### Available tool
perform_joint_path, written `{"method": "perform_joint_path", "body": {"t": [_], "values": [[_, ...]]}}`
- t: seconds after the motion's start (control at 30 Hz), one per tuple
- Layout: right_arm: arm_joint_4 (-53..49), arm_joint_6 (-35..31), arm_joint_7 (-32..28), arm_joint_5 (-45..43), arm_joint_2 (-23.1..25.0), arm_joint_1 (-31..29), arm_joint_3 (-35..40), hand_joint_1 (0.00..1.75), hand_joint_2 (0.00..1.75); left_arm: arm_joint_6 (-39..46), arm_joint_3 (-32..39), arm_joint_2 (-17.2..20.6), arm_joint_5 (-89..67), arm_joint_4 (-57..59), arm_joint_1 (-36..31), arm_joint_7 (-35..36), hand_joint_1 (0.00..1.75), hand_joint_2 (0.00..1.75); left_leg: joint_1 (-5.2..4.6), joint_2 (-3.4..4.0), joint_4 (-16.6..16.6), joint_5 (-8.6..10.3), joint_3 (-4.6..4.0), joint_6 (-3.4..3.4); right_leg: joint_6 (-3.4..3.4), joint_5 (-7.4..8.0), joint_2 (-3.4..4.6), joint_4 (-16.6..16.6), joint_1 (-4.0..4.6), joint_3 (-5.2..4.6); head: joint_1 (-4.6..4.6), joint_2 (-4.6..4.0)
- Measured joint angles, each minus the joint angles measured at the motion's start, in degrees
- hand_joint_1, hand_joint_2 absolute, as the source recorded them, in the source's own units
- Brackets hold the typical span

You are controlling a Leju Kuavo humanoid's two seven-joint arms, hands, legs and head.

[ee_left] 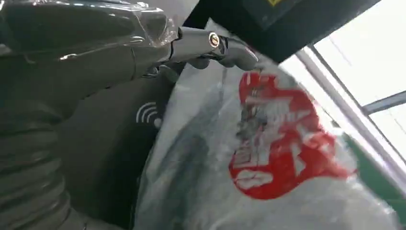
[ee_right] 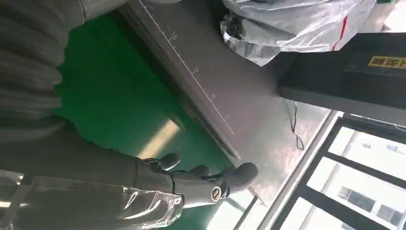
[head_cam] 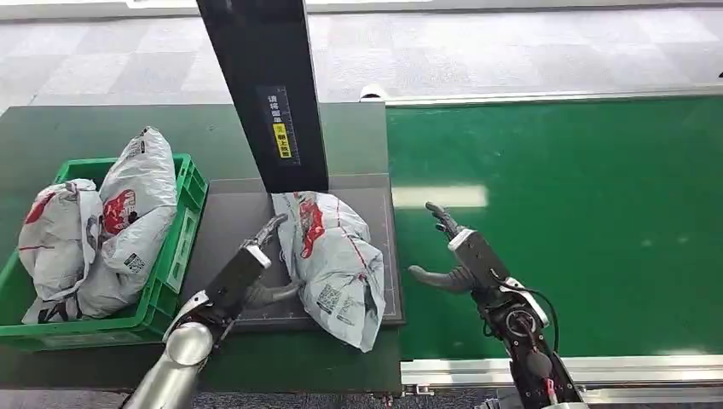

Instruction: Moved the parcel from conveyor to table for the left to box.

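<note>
A grey-white plastic parcel (head_cam: 337,256) with red print lies on the dark scale plate (head_cam: 226,221) of the table. My left hand (head_cam: 251,273) is at its left edge, fingers spread, with fingertips and thumb touching the bag but not closed on it. The left wrist view shows the parcel (ee_left: 268,158) close up with my fingers (ee_left: 230,48) resting on its top edge. To the parcel's right, my right hand (head_cam: 456,251) hovers open over the green conveyor (head_cam: 580,213), holding nothing. From the right wrist, the right hand (ee_right: 143,187) and parcel (ee_right: 292,24) are well apart.
A green crate (head_cam: 189,196) at the left holds two similar parcels (head_cam: 128,213). A black post (head_cam: 264,94) rises just behind the scale plate. The conveyor's metal rail (head_cam: 554,371) runs along the near edge.
</note>
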Motion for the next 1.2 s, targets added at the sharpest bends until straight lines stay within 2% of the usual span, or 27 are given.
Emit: {"method": "perform_joint_path", "body": {"t": [0.13, 0.53, 0.57, 0.6, 0.63, 0.67, 0.73, 0.9, 1.2], "values": [[-0.13, -0.33, 0.52, 0.00, -0.24, 0.18, -0.28, 0.00, 1.75, 1.49, -2.42, 0.42, -7.31, 1.70, -0.12, 1.94, 0.00, 1.75, 0.00, -0.01, 0.00, 0.00, -0.02, 0.00, 0.00, 0.00, 0.00, 0.00, 0.01, -0.03, 0.00, 0.00], [-0.61, -0.42, 0.98, 0.02, -0.55, 0.80, -0.94, 0.00, 1.75, 2.03, -3.89, 0.74, -9.37, 3.47, -1.02, 2.11, 0.00, 1.75, 0.00, -0.01, 0.00, 0.00, -0.01, 0.00, 0.00, 0.00, 0.00, 0.00, 0.00, -0.02, 0.00, 0.00], [-0.61, -0.41, 0.98, 0.02, -0.57, 0.86, -0.96, 0.00, 1.75, 1.73, -3.91, 0.74, -9.21, 3.50, -1.11, 2.03, 1.66, 1.75, 0.00, -0.01, 0.00, 0.00, -0.01, 0.00, 0.00, 0.00, 0.00, 0.00, 0.00, -0.02, 0.00, 0.00], [-0.66, -0.41, 1.00, 0.04, -0.61, 0.95, -0.96, 0.00, 1.75, 0.96, -3.91, 0.74, -8.66, 3.54, -1.23, 1.72, 1.75, 1.75, 0.00, -0.01, 0.00, 0.00, -0.02, 0.00, 0.00, 0.00, 0.00, 0.00, 0.00, -0.02, 0.00, 0.00], [-0.79, -0.41, 1.11, 0.04, -0.68, 1.09, -0.96, 0.00, 1.75, -0.27, -3.89, 0.79, -7.72, 3.58, -1.34, 1.15, 1.75, 1.75, 0.00, -0.02, 0.00, 0.00, -0.02, 0.00, 0.00, 0.00, 0.00, 0.00, 0.00, -0.02, 0.00, 0.00], [-0.89, -0.41, 1.24, 0.04, -0.74, 1.17, -0.96, 0.00, 1.75, -1.33, -3.86, 0.81, -6.57, 3.71, -1.41, 0.52, 1.55, 1.75, 0.00, -0.02, 0.00, 0.00, -0.02, 0.00, 0.00, 0.00, 0.00, 0.00, 0.00, -0.02, 0.00, 0.00], [-1.29, -0.41, 1.49, 0.00, -0.85, 1.45, -1.01, 0.00, 1.75, -2.56, -3.82, 0.81, -4.62, 3.91, -1.49, -0.53, 1.75, 1.75, 0.00, -0.01, 0.00, 0.00, -0.02, 0.00, 0.00, 0.00, 0.00, 0.00, 0.00, -0.02, 0.02, 0.00], [-2.64, -0.46, 2.18, -0.02, -1.11, 2.43, -1.27, 0.00, 1.75, -2.93, -3.56, 0.79, -1.13, 3.95, -1.84, -3.37, 1.75, 1.75, 0.00, -0.02, 0.00, 0.00, -0.04, 0.00, 0.00, 0.00, 0.00, 0.00, 0.00, -0.03, 0.00, 0.00], [-3.61, -0.50, 2.36, -0.02, -1.40, 3.11, -1.46, 0.00, 1.75, -3.17, -3.47, 0.72, -0.03, 3.95, -2.27, -4.01, 1.75, 1.75, 0.00, 0.00, 0.00, 0.00, -0.03, 0.00, 0.00, 0.00, 0.00, 0.00, 0.00, -0.03, 0.00, 0.00]]}}
